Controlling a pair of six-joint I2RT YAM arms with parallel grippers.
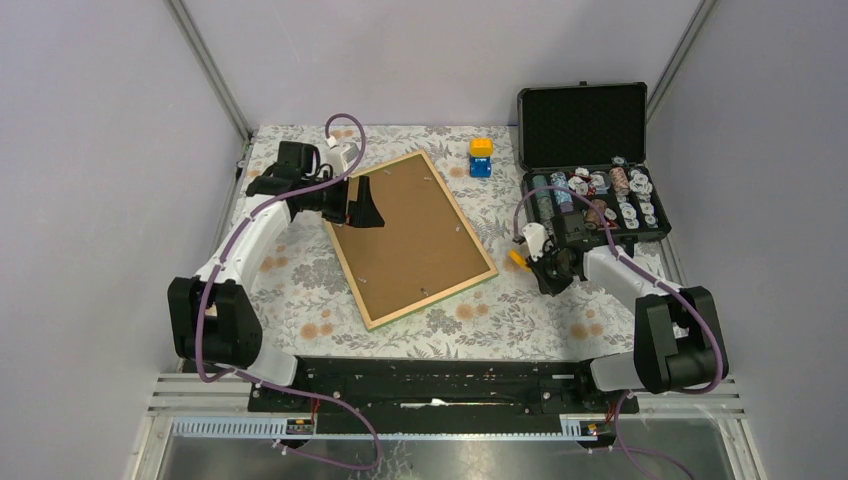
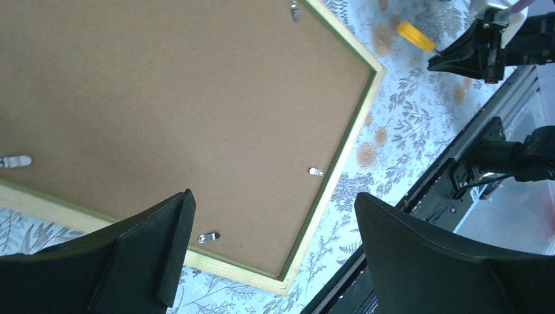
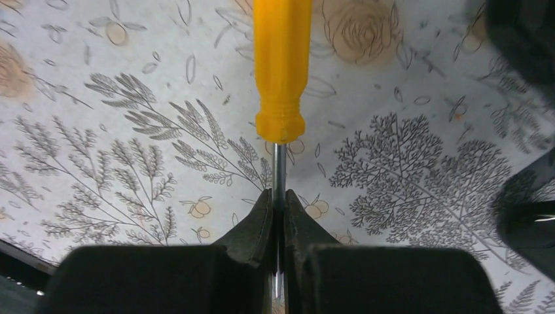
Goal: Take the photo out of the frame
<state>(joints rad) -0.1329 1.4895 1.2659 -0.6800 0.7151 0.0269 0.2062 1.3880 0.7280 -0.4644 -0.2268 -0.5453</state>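
The frame [image 1: 410,235] lies face down in the middle of the table, brown board back up inside a light wood rim. In the left wrist view the frame [image 2: 163,98] shows small metal clips [image 2: 316,172] along its inner edge, with a thin green border. The photo is hidden. My left gripper [image 1: 368,208] hovers over the frame's far left part, open and empty; in its own view the left gripper [image 2: 271,203] has its jaws wide apart. My right gripper [image 1: 545,262] is moving, to the right of the frame. It is shut on the metal shaft of a yellow-handled screwdriver [image 3: 281,65], pinched at the right gripper [image 3: 278,203].
An open black case [image 1: 590,160] with several small round parts stands at the back right. A yellow and blue block [image 1: 481,156] sits behind the frame. A floral cloth [image 1: 300,290] covers the table, and a black rail [image 1: 430,375] runs along the near edge.
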